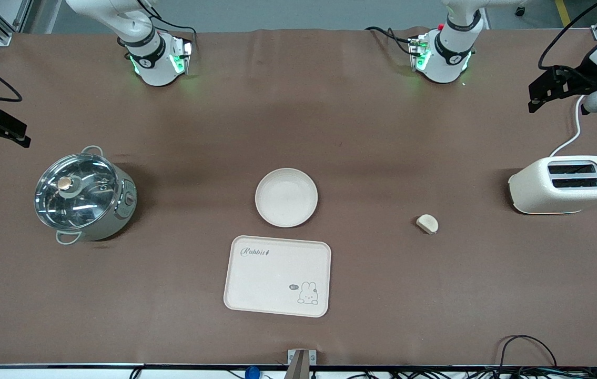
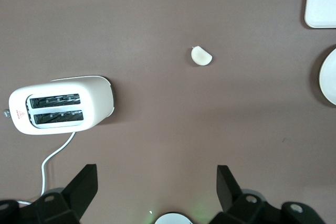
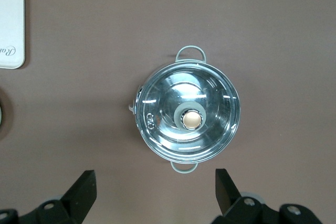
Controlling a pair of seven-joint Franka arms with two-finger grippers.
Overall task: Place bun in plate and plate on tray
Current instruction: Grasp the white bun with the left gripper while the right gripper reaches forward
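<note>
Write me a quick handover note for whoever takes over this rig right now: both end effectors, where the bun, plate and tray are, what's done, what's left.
Left end effector: open, empty, waiting over bare table near the white toaster.
Right end effector: open, empty, waiting over bare table near the steel pot with a glass lid.
Small pale cream half-moon bun: on the table, between plate and toaster.
Round cream-beige plate: empty, on the table, just farther from the front camera than the tray.
Cream rectangular "Rabbit" tray: empty.
Done: nothing.
Left: bun into plate, plate onto tray.
</note>
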